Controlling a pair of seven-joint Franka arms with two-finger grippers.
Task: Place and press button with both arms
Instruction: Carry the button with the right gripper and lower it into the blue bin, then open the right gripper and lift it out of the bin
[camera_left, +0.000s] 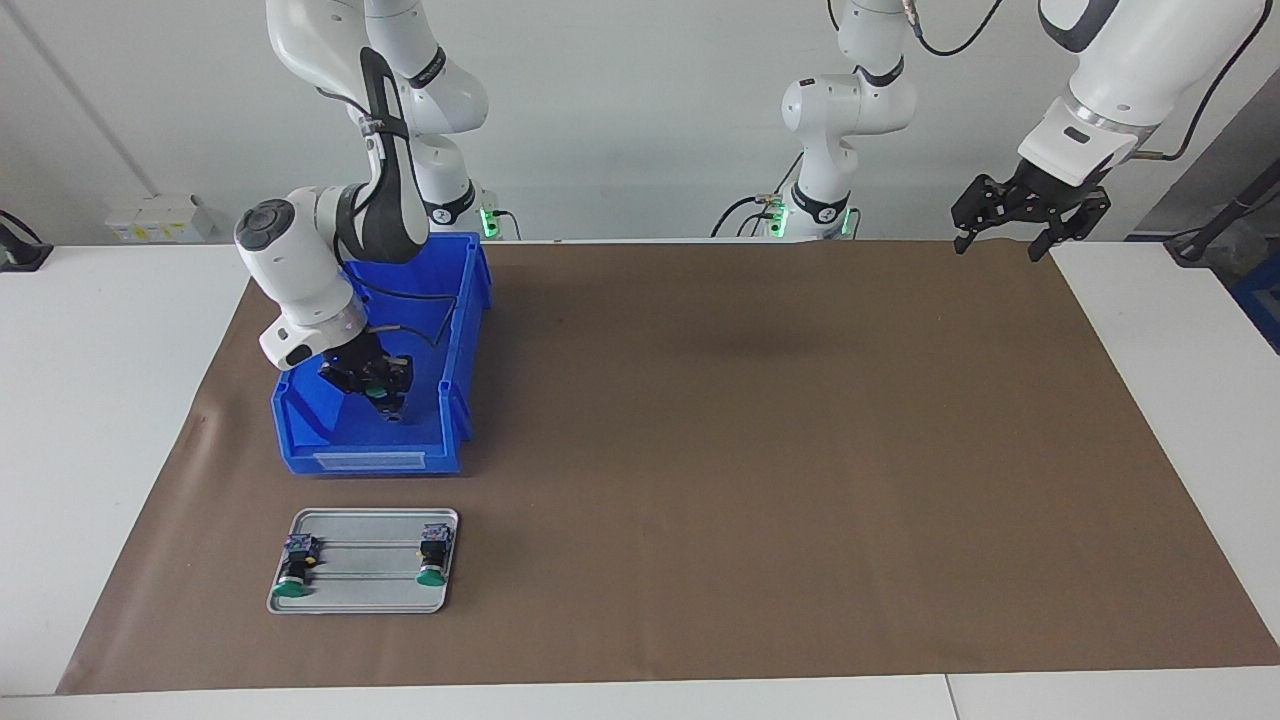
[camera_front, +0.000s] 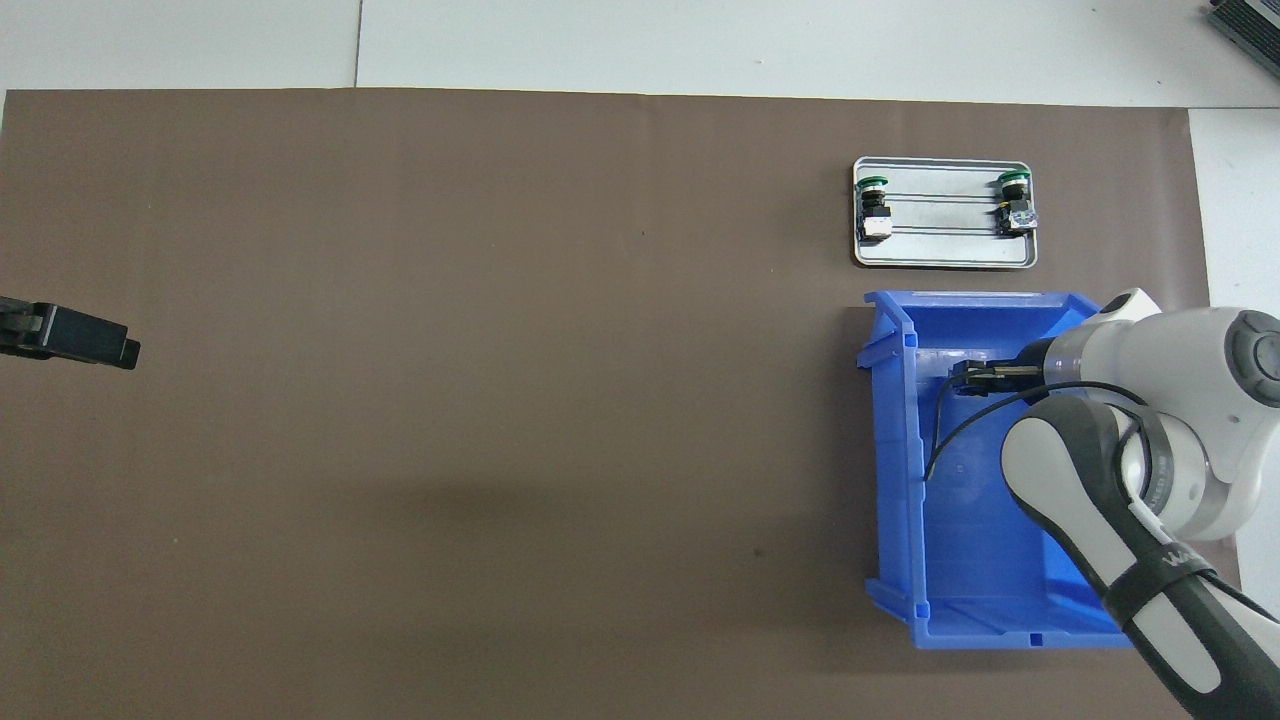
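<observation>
Right end effector (camera_left: 385, 392): down inside blue bin (camera_left: 461, 330) at right arm's end of counter (camera_left: 120, 400), fingers closed around green-capped button (camera_left: 381, 394), held within the bin's walls.

Left end effector (camera_left: 1030, 215): raised over brown mat (camera_left: 750, 450) corner at left arm's end, fingers spread wide, holding nothing; arm waiting.

Metal tray (camera_left: 365, 575): on mat, farther from robots than bin, just beside it. Two more buttons lying on their sides in tray: one (camera_left: 296, 572) at one end, one (camera_left: 433, 557) at the other, green caps pointing away from robots.
</observation>
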